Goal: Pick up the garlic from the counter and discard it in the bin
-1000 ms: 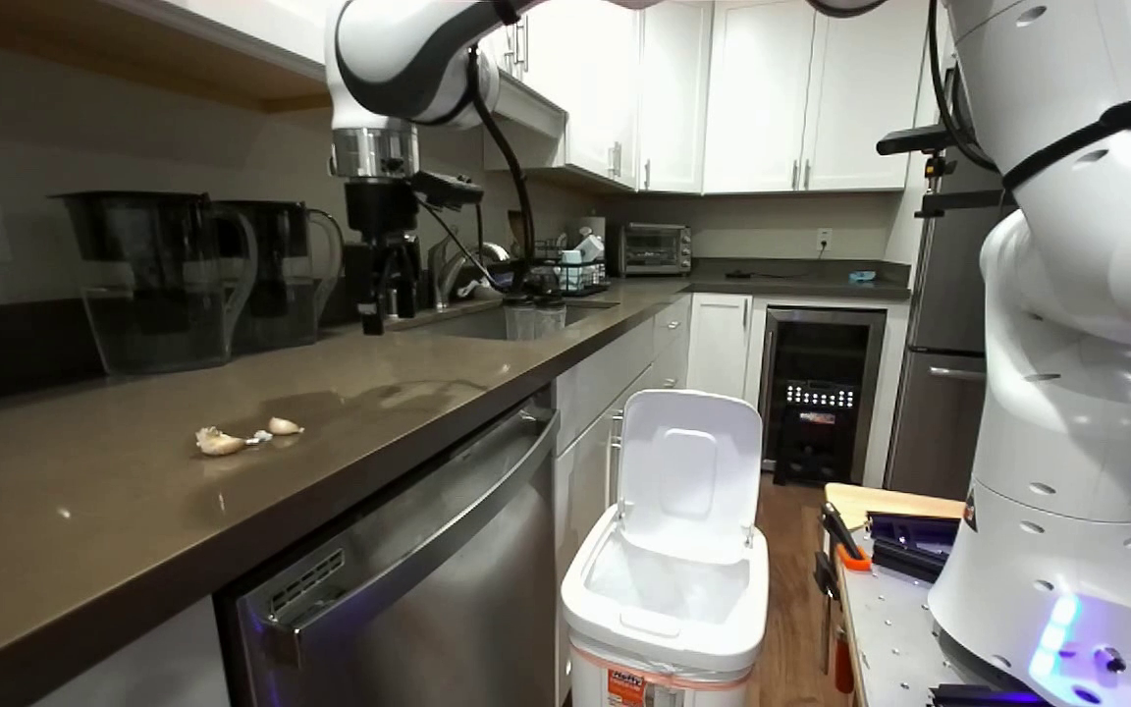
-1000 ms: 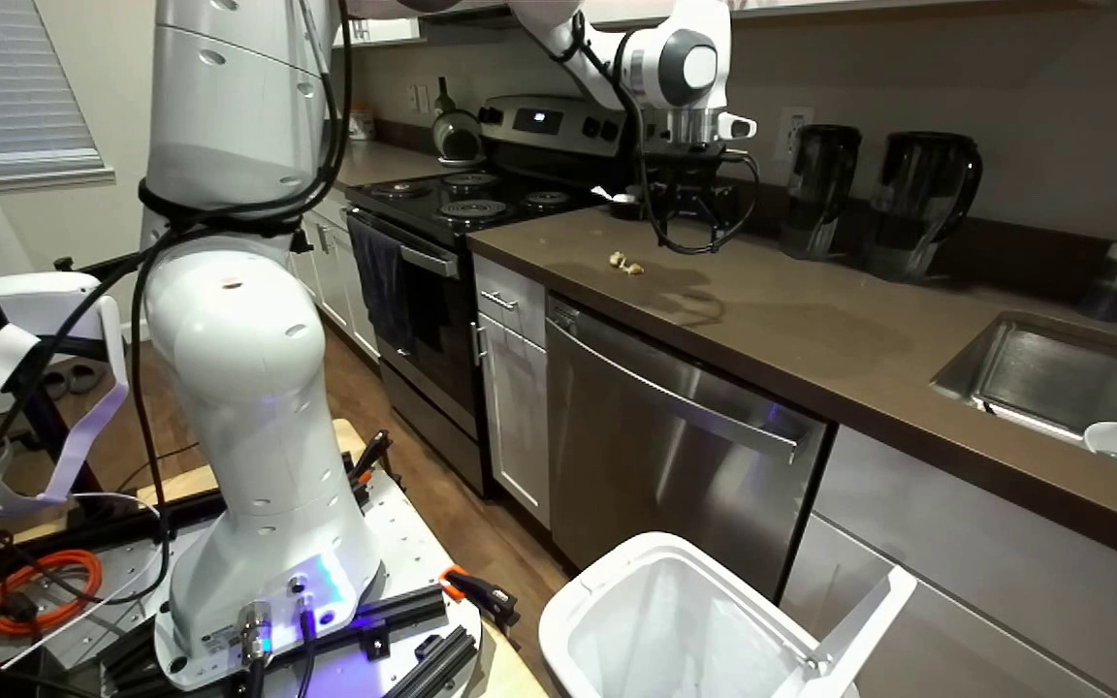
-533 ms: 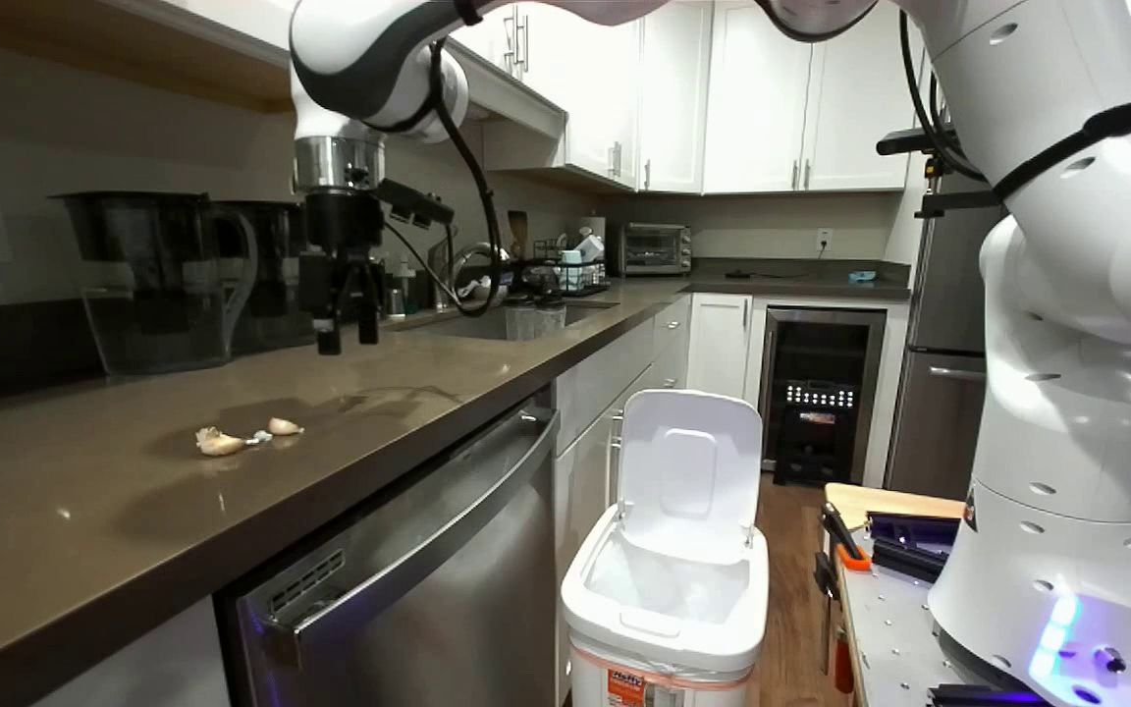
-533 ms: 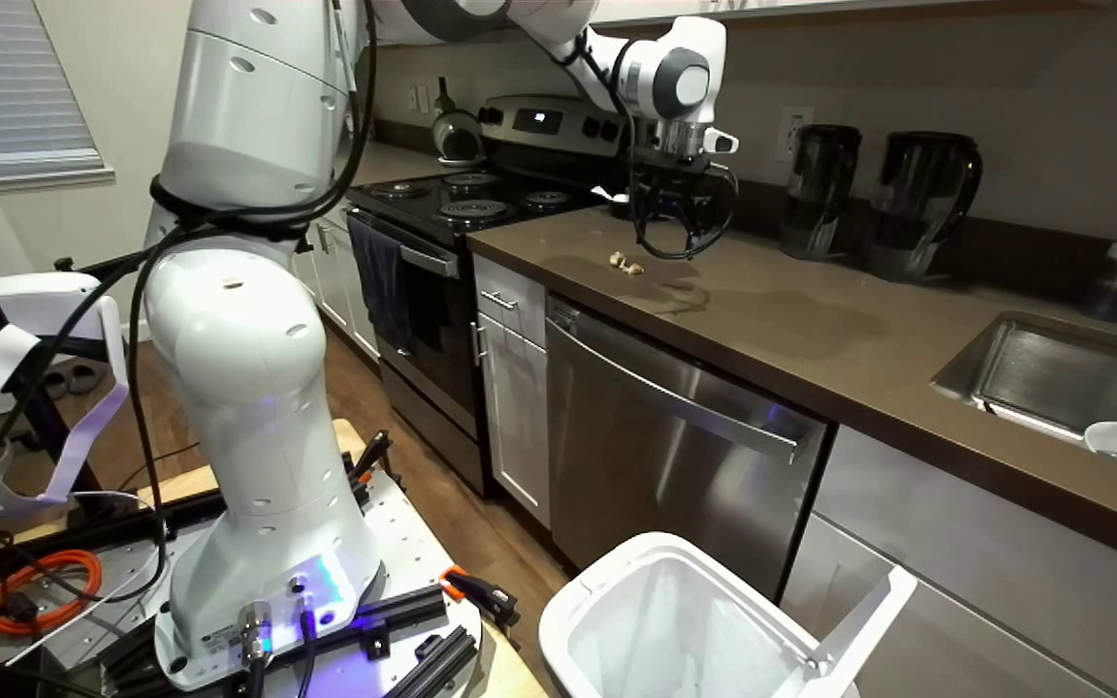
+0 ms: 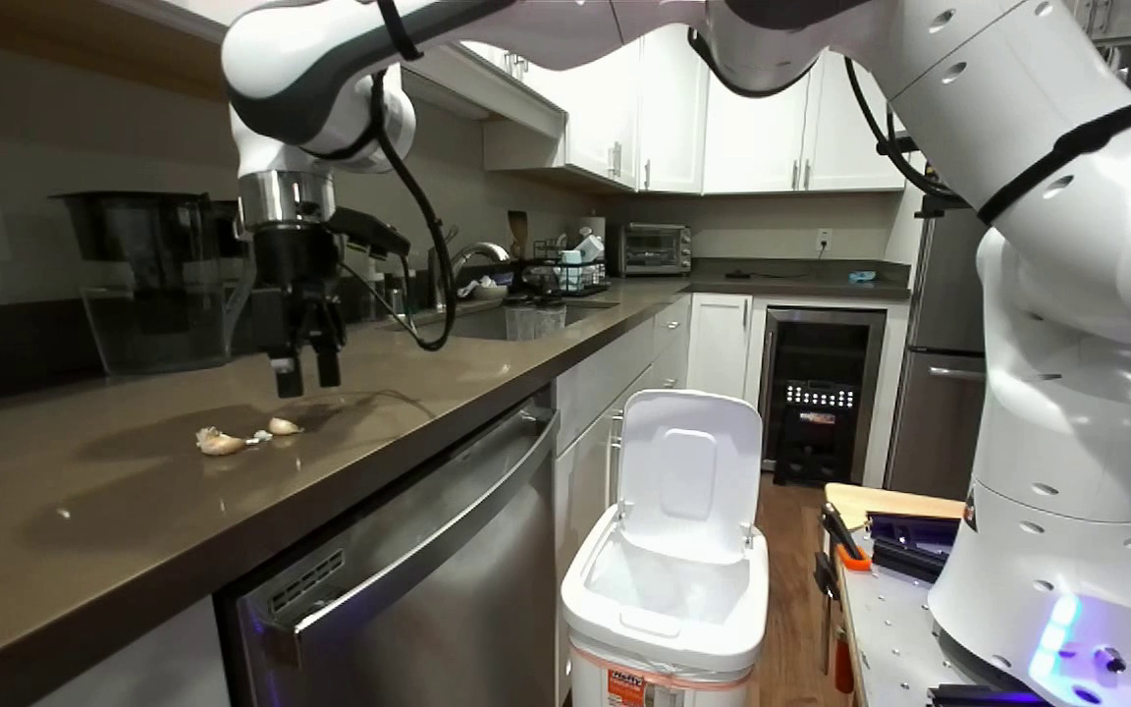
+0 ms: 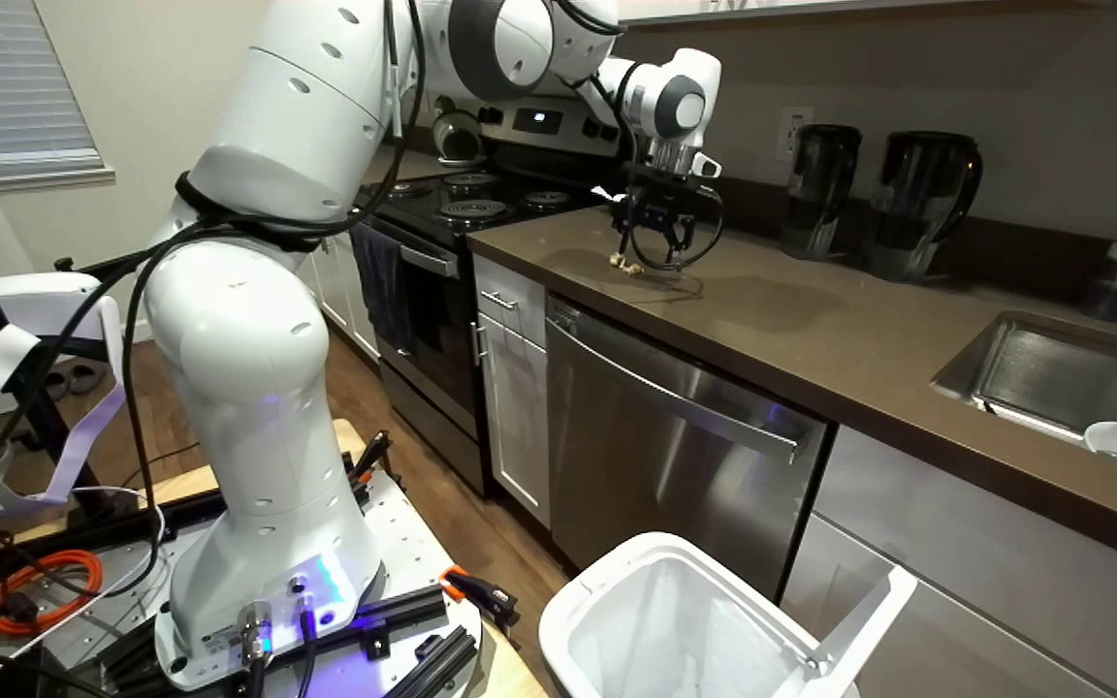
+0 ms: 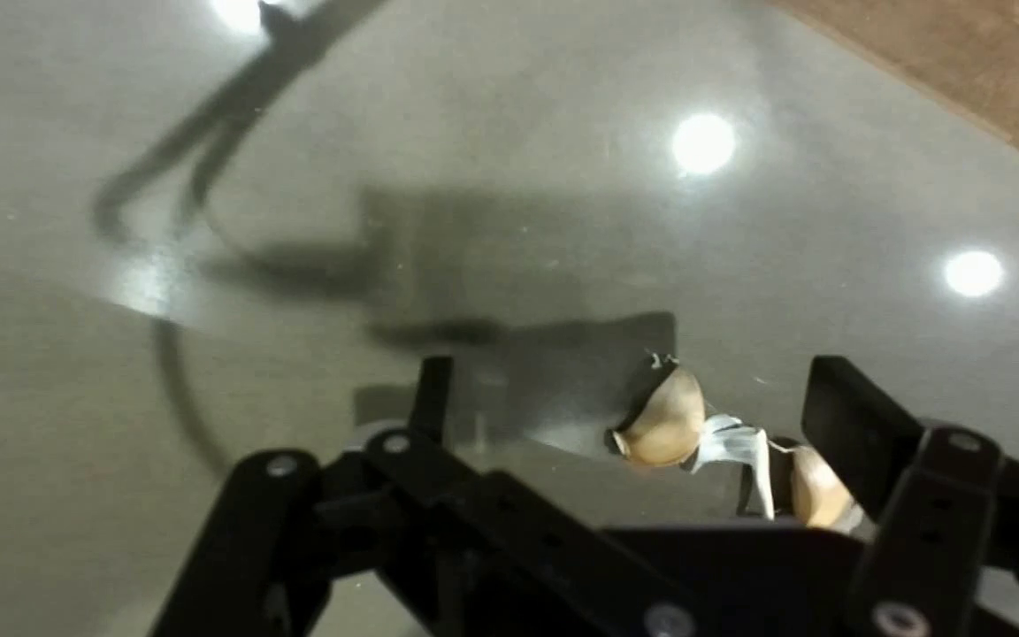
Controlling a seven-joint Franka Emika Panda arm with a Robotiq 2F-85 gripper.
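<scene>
- Garlic (image 5: 219, 443), small and lumpy: one smooth tan crescent-shaped clove (image 7: 667, 429), white papery skin (image 7: 735, 442) beside it, then a second piece (image 7: 813, 491) partly hidden by the gripper (image 7: 633, 387) in the wrist view.
- It lies on the glossy brown counter (image 5: 134, 530), set back from the front edge.
- The gripper hangs over the counter near the garlic, fingers spread.
- Counter stretches on from the garlic to the sink (image 6: 1053, 378), dark pitchers (image 6: 919, 199) toward its back.
- Past the front edge stands the bin (image 5: 615, 621), lid (image 5: 691, 462) raised, its rim below the counter.
</scene>
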